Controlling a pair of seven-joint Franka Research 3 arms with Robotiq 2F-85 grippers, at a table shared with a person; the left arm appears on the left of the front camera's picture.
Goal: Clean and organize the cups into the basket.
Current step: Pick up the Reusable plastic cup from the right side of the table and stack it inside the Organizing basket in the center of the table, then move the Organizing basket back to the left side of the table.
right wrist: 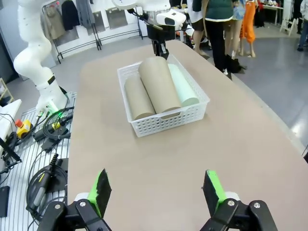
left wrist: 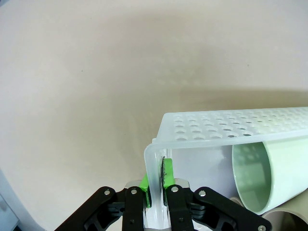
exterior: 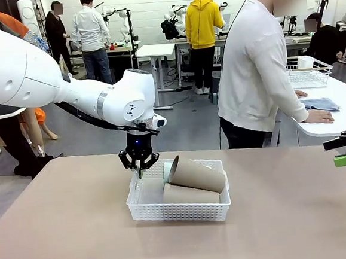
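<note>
Three matte tapered cups [exterior: 191, 176], perforated basket [exterior: 179, 210]

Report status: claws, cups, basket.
Left claw shut on white perforated plastic basket rim. Right claw open, clear. Two tan tumblers, one mint tumbler inside. Nothing obstructing.

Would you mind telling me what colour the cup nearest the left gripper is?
Pale mint green; the cup shows best in the left wrist view, lying inside the basket.
</note>
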